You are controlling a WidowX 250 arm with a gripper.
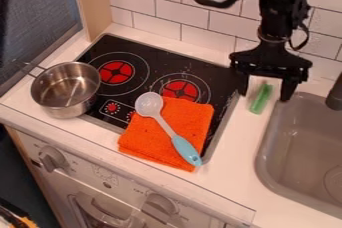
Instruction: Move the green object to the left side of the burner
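"What do you see at the left of the frame?"

"A metal pot (pixel 70 108) by the left edge of the black cooktop (pixel 157 58), its handle towards the upper left."

"And around the centre?"

"An orange cloth (pixel 195 119), lying partly on the cooktop. A spoon (pixel 165 126) slants across it, pale bowl at the upper left, blue grip at the lower right."

"Where's the green object (pixel 261 98)?"

"Right of centre, on the pale counter (pixel 234 144) between cooktop and sink (pixel 290 157). My gripper (pixel 265 93) hangs down there from the upper right, released, its two fingers spread wide."

"Farthest right?"

"That grey sink, with a dark faucet (pixel 335 94) at the frame's edge."
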